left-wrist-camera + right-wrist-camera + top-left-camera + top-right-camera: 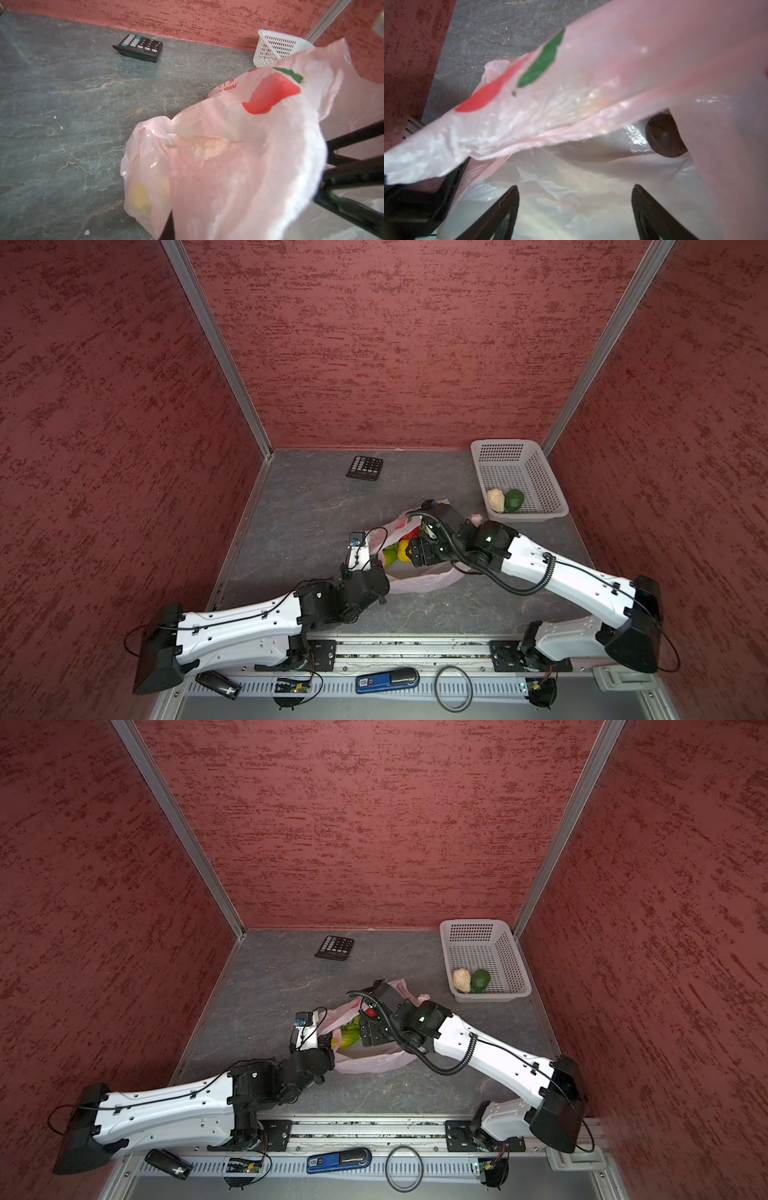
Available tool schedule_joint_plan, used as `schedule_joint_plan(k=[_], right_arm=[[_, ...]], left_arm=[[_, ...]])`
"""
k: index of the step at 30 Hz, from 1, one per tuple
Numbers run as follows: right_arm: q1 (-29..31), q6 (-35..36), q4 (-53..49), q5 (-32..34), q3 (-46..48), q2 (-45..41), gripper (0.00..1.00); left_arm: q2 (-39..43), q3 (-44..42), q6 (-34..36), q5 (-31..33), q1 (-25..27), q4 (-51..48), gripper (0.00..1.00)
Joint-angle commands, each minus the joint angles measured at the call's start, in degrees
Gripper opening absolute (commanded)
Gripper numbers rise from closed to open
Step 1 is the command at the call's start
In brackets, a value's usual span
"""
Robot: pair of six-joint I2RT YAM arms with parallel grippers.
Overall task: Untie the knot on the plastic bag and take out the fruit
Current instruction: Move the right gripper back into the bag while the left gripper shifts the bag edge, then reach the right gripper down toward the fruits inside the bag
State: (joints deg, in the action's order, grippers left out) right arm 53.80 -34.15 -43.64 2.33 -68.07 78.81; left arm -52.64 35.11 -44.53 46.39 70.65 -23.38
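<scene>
Now, step in hand: taking the fruit out; no knot shows anywhere and the bag (pixel 419 583) gapes open, so the untying looks done.
Bag: slumped on the middle of the table (pixel 299 506), mouth open upward.
Fruit out: a beige piece (pixel 495 500) and a dark green piece (pixel 514 499) lie side by side at the near end of the white basket (pixel 544 485), which stands just beyond the bag.
Fruit in the bag: a yellow piece (pixel 402 551) and a light green piece (pixel 389 556) show at the mouth; a dark brown piece (pixel 664 135) sits deeper in.
Right gripper (pixel 575 187): inside the bag, jaws spread wide, grasping nothing.
Left gripper (pixel 368 551): at the bag's rim with film draped over it; whether it pinches the film I cannot tell.
Next move: probably lower the spread jaws around one piece, clench on it alone without catching film, then lift it clear toward the basket.
Calculator (pixel 365 467): far back on the table, well apart from the bag, no part in this.
</scene>
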Motion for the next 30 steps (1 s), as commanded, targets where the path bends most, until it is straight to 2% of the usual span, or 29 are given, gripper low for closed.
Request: schedule_joint_plan(k=[1,3,9,15,18,21,23,28,30], right_arm=[[0.29,-0.28,4.98,3.04,0.88,1.25,0.86],[0.27,-0.78,5.80,3.19,1.73,1.20,0.86],[0.33,-1.54,7.04,3.07,3.62,0.65,0.86],[0.34,-2.34,8.16,2.79,4.94,0.06,0.86],[0.41,-2.91,8.82,2.68,6.01,-0.48,0.86],[0.34,-3.46,9.46,2.50,7.57,-1.21,0.86],[0.31,-3.78,9.66,2.49,8.75,-1.92,0.86],[0.32,-4.56,10.06,2.73,11.58,-3.38,0.86],[0.30,-4.93,10.29,2.56,12.83,-3.95,0.86]], left_arm=[[1.54,1.68,0.54,-0.64,-0.34,-1.83,0.30],[2.29,2.06,1.31,-0.90,-0.34,-2.50,0.43],[2.93,3.31,4.84,-1.32,-0.43,-2.79,0.67],[-0.16,4.25,8.67,-5.04,-2.76,-0.75,0.84],[-2.51,5.78,9.52,-4.94,-3.76,-1.64,0.86],[-4.12,7.15,11.83,-2.54,-4.40,-1.25,0.79],[-4.92,7.75,13.31,-1.68,-5.82,-0.93,0.67],[-5.22,7.22,19.24,-3.03,-10.30,3.50,0.31],[-4.73,7.25,20.62,-3.54,-11.73,4.87,0.20]])
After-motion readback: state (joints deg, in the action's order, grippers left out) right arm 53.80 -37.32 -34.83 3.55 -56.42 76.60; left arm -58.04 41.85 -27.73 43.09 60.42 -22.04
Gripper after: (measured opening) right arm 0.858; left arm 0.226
